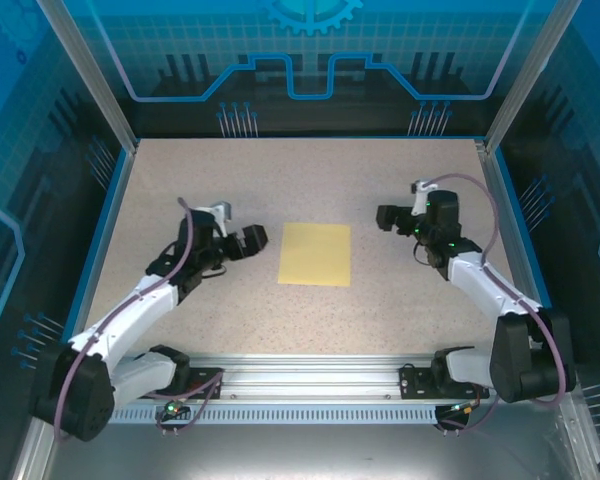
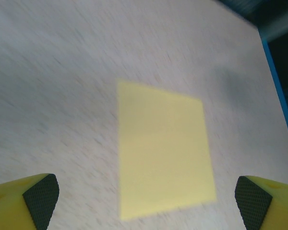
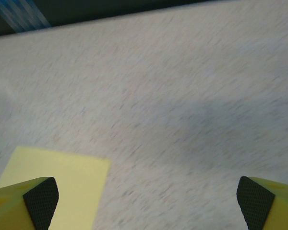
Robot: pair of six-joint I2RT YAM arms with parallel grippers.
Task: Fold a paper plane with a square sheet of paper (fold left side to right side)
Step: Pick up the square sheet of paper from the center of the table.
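Note:
The square sheet of paper [image 1: 315, 254] lies flat and pale yellow in the middle of the speckled table, unfolded. My left gripper [image 1: 254, 241] hovers just left of the sheet's left edge, open and empty. In the left wrist view the sheet [image 2: 163, 148] lies ahead between the wide-apart yellow fingers [image 2: 29, 203]. To the right of the sheet, a little farther back, my right gripper [image 1: 385, 217] is open and holds nothing. A corner of the sheet [image 3: 57, 182] sits at the lower left of the right wrist view, beside the left finger [image 3: 29, 203].
Blue-trimmed walls [image 1: 110, 220] enclose the table on three sides. A metal rail [image 1: 310, 375] with both arm bases runs along the near edge. Bare tabletop [image 1: 300, 180] stretches behind the sheet.

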